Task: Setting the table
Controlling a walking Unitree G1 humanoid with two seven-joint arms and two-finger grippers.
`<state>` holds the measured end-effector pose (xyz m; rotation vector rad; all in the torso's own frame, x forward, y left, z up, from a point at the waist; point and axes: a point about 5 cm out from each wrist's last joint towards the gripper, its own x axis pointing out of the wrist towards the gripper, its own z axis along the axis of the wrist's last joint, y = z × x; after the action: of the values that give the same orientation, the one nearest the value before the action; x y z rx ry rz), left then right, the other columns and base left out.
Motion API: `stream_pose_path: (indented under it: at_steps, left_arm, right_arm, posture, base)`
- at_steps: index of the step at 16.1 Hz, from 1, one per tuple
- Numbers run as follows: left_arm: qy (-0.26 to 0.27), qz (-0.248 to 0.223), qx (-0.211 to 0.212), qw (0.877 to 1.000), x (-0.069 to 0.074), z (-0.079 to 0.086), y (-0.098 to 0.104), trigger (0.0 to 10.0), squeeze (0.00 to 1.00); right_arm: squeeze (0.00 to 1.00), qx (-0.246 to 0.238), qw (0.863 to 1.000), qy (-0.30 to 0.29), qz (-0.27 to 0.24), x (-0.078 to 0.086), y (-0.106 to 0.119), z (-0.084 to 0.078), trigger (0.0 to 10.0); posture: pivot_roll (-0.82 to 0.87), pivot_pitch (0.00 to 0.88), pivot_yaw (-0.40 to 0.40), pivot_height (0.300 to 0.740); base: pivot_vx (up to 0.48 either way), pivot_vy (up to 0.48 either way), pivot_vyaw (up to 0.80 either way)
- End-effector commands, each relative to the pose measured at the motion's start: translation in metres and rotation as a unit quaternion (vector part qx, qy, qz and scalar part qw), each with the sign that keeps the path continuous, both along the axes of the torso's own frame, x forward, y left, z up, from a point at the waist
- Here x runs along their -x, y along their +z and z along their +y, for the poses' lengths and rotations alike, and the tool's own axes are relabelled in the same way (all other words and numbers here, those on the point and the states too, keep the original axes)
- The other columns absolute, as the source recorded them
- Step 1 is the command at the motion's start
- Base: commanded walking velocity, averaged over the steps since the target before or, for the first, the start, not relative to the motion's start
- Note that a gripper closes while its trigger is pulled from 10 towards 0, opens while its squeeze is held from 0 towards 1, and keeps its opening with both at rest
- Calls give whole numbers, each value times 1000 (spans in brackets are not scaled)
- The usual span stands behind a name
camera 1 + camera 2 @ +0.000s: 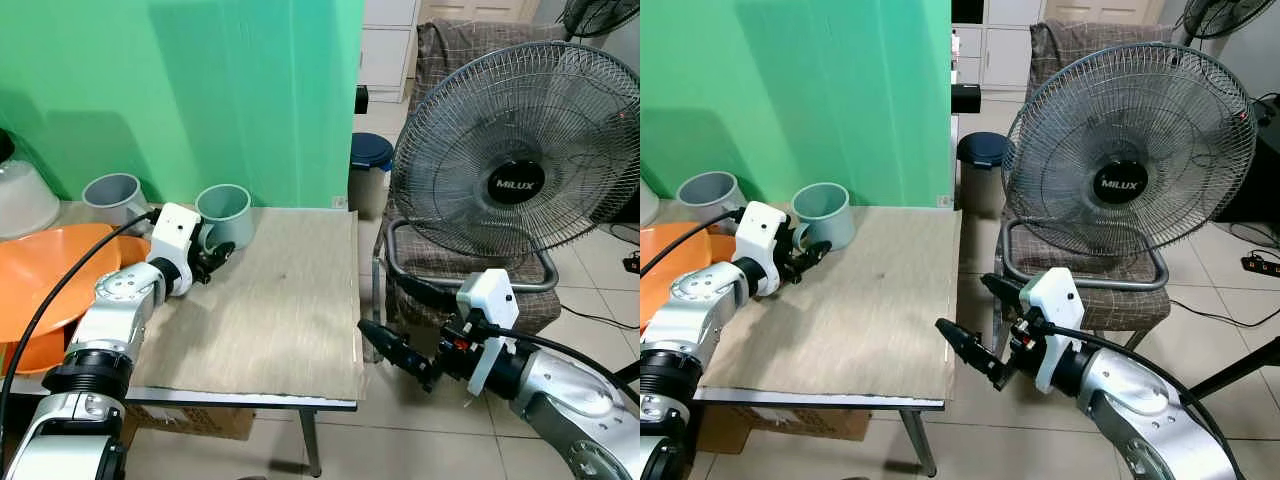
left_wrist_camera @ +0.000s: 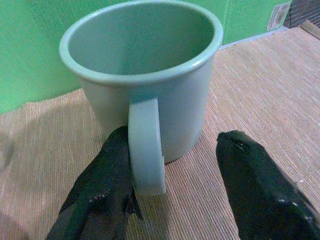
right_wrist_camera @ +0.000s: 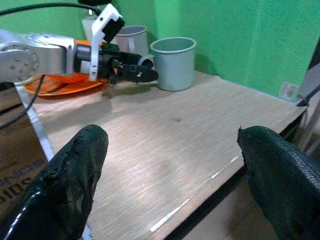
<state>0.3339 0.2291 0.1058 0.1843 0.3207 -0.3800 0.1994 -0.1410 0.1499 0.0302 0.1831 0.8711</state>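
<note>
A grey-green mug (image 1: 225,212) stands at the table's back edge against the green wall, its handle (image 2: 146,145) turned toward my left gripper (image 1: 222,256). That gripper is open and its two black fingers straddle the handle; one finger (image 2: 107,180) touches the handle, while the other stays apart from the mug. A second grey mug (image 1: 112,195) stands further left, beside an orange plate (image 1: 45,285). My right gripper (image 1: 378,303) is open and holds nothing, hovering off the table's right edge above tabletop height.
The wood-grain table (image 1: 280,320) is bare across its middle and front. A large Milux fan (image 1: 515,160) rests on a chair to the right. A blue-lidded bin (image 1: 370,152) stands behind. A clear dome (image 1: 20,195) sits at the far left.
</note>
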Motion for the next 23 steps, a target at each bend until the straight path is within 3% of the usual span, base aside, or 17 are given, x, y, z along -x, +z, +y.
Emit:
stream_pose_path:
  at_steps: [1,15,17,18,19,20,21,22,23]
  left_arm:
    - [-9,-7,-5,1000,-3,-1,6,0,0]
    - [-28,1,0,1000,-4,-4,4,0,0]
    - [-30,-11,0,999,-5,-8,8,0,0]
    - [-38,-34,7,999,-5,-14,17,0,0]
    - [-38,-34,7,999,-5,-14,17,0,0]
    - [-68,-71,28,995,-1,-31,34,0,0]
    - [-91,-113,59,988,6,-50,53,0,0]
    - [-93,-131,72,984,9,-57,61,0,0]
    - [-95,-159,97,978,14,-71,73,0,0]
  right_arm:
    - [0,-1,1000,8,-4,2,4,0,10000]
    - [0,0,1000,3,-8,2,4,1,10000]
    - [0,7,1000,-18,-17,0,6,-3,10000]
    - [0,20,997,-62,-32,-5,7,-10,10000]
    - [0,20,997,-62,-32,-5,7,-10,10000]
    - [0,29,990,-131,-52,-8,10,-18,10000]
    - [0,15,975,-213,-57,-8,13,-26,10000]
    - [0,5,968,-245,-58,-7,14,-29,10000]
    - [0,-9,952,-300,-60,-6,15,-35,10000]
  posture:
    - [33,0,42,740]
    - [22,0,58,740]
    - [20,0,55,740]
    - [10,0,50,740]
    - [10,0,50,740]
    - [-10,0,52,740]
    - [-20,0,51,740]
    - [-21,0,52,740]
    - [-23,0,52,740]
  base:
    - [0,0,0]
    - [0,0,0]
    - [0,0,0]
    - [0,0,0]
    - [0,0,0]
    - [0,0,0]
    - [0,0,0]
    - [0,0,0]
    - [0,0,-800]
